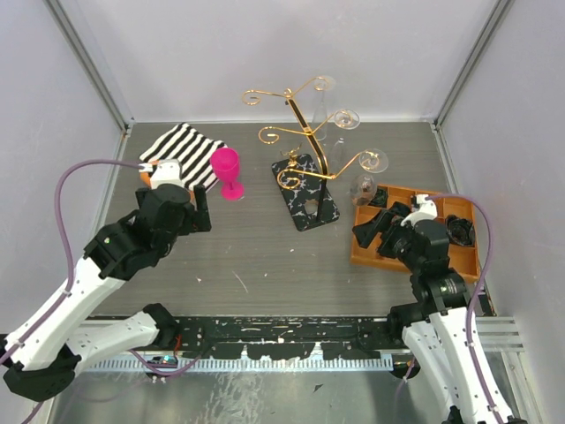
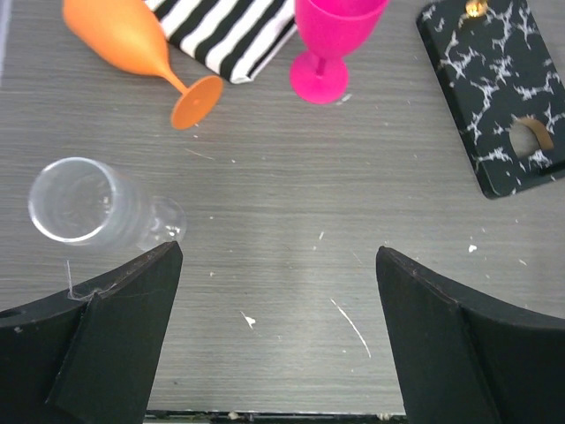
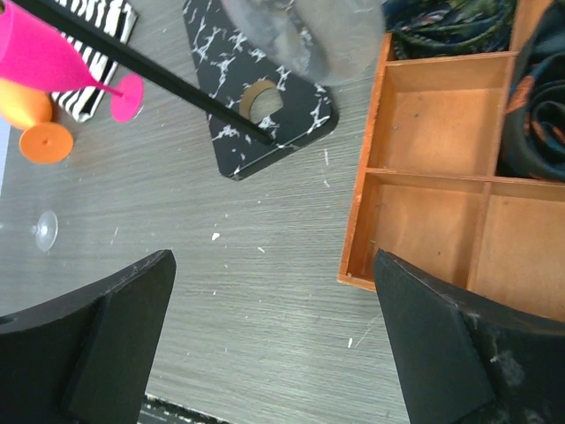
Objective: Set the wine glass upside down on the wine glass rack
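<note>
The wine glass rack (image 1: 305, 132) is a gold wire stand on a black marbled base (image 1: 305, 192) at mid-table. Clear glasses (image 1: 364, 185) hang upside down from its arms. A pink wine glass (image 1: 227, 168) stands upright left of the rack. In the left wrist view an orange wine glass (image 2: 132, 40) lies on its side, and a clear wine glass (image 2: 93, 203) stands upright just ahead of the left finger. My left gripper (image 2: 278, 291) is open over bare table, as is my right gripper (image 3: 274, 300) beside the tray. The rack base (image 3: 260, 88) lies ahead of it.
A black-and-white striped cloth (image 1: 185, 148) lies at the back left, under the orange glass. An orange compartment tray (image 1: 366, 256) holding dark items sits at the right. White walls and metal posts close off the back and sides.
</note>
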### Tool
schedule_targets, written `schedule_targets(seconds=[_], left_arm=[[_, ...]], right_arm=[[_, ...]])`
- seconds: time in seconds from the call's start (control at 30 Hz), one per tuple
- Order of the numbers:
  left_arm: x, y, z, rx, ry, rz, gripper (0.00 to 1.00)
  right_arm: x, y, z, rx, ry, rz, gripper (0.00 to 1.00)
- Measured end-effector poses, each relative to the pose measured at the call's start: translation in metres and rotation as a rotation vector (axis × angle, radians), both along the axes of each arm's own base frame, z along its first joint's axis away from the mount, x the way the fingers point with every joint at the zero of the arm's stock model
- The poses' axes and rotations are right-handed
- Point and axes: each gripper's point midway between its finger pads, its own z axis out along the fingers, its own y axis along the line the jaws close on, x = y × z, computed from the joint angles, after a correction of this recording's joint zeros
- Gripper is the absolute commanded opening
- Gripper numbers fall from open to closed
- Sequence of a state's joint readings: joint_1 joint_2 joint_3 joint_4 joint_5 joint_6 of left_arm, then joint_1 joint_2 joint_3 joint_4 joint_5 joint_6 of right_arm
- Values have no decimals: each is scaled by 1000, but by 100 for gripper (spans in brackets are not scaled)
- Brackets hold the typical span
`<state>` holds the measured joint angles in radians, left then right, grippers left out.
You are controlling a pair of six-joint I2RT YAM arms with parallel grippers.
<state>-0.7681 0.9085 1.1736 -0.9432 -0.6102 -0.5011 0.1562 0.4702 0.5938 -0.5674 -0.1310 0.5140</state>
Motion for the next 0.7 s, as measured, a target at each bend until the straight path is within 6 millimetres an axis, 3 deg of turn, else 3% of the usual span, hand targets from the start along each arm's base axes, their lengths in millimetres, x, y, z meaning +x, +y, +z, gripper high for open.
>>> schedule_targets(seconds=[0.27, 0.5, 0.7], left_arm=[[-1, 35, 20, 41, -75, 114, 98], [-4, 75, 16, 81, -44, 245, 98], [-14, 97, 18, 94, -37, 303, 98]], right_arm=[[-5, 28, -9, 41, 0, 179, 100], [-14, 48, -18, 63, 20, 281, 100], [-37, 99, -29, 17, 30, 466, 100]])
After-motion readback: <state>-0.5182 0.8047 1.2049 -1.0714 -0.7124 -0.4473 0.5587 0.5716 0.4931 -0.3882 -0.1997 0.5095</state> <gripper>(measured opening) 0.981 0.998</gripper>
